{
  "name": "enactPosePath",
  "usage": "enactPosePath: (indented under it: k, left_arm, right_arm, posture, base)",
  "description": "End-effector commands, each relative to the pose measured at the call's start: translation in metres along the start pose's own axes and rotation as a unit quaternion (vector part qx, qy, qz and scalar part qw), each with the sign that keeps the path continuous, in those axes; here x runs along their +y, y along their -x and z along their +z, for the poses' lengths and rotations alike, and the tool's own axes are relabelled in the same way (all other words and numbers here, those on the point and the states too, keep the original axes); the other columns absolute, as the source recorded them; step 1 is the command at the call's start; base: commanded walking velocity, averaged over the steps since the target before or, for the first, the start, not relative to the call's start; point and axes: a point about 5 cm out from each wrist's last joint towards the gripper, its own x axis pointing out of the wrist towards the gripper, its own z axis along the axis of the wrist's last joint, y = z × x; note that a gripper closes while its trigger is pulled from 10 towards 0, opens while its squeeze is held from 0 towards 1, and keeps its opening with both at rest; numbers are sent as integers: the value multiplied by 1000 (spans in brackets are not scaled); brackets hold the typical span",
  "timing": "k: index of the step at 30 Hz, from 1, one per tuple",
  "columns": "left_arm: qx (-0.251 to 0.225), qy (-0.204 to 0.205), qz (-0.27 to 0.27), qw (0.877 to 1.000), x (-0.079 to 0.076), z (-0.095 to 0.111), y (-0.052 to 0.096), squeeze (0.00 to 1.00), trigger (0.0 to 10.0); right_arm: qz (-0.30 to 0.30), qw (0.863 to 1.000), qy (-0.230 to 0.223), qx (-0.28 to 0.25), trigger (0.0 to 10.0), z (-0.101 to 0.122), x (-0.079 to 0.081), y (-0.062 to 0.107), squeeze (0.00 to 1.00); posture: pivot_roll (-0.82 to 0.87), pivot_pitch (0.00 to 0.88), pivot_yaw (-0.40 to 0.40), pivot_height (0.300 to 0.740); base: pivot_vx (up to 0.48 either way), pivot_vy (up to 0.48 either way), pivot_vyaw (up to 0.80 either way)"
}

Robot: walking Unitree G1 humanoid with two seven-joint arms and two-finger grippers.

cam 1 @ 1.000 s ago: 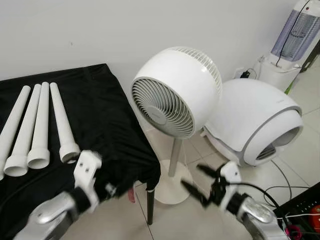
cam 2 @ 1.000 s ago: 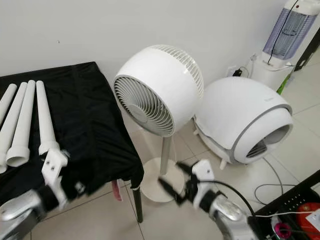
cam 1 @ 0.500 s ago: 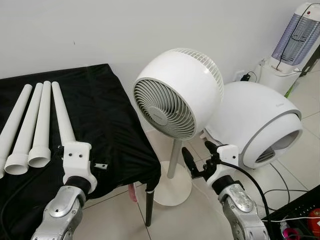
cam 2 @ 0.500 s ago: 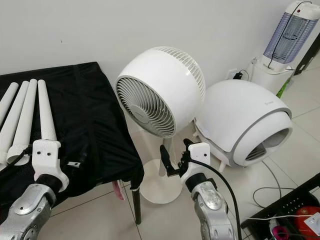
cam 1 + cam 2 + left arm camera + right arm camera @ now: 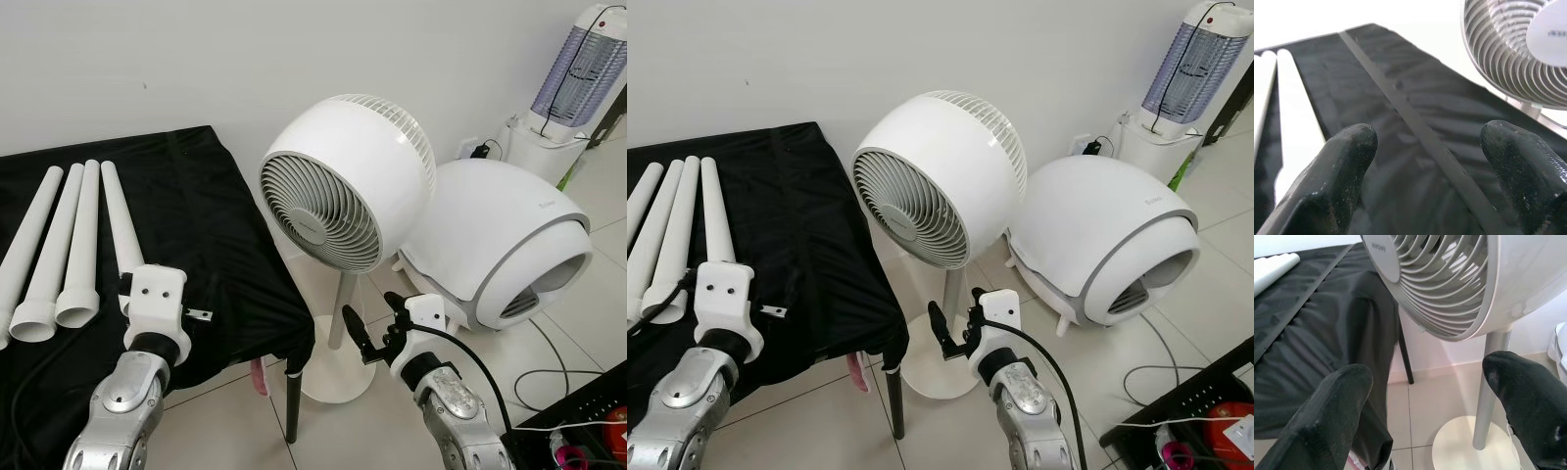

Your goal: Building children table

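both grippers moved, with little change in height

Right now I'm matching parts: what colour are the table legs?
White legs, clearest on the black cloth in the left eye view.

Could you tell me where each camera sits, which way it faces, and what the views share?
Left eye view: on the head, looking forward and down at the fan, the table legs on the black cloth; both arms show.
Right eye view: same scene, slightly offset.
Left wrist view: along the left pincer, open, over the cloth toward the fan.
Right wrist view: along the right pincer, open, toward the fan's stand.
Shared: all see the fan and cloth.
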Motion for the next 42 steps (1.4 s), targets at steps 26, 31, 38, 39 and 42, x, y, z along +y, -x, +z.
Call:
enactPosePath:
  k: [26, 31, 38, 39, 42]
  left_arm:
    - [3, -10, 54, 998, -1, -5, -3, 0, 10000]
    - [1, -16, 53, 998, -2, -4, -3, 0, 10000]
    - [0, -21, 51, 998, -4, -5, -2, 0, 10000]
    - [0, -21, 50, 999, -4, -5, -2, 0, 10000]
    - [1, -21, 50, 999, -5, -5, -2, 0, 10000]
  right_arm:
    - [16, 1000, 1, 8, 10000, -4, 3, -3, 0]
    - [16, 1000, 1, 8, 10000, -5, 3, -4, 0]
    - [18, 1000, -3, 8, 10000, -5, 3, -3, 0]
    - [18, 1000, -4, 8, 10000, -5, 3, -3, 0]
    - [18, 1000, -4, 8, 10000, -5, 3, -3, 0]
  posture:
    - [12, 0, 0, 740]
    - [12, 0, 1, 740]
    - [12, 0, 1, 740]
    - [12, 0, 1, 740]
    - [12, 0, 1, 740]
  base:
    - [0, 408, 0]
    - [0, 0, 0]
    - [0, 0, 0]
    - [0, 0, 0]
    - [0, 0, 0]
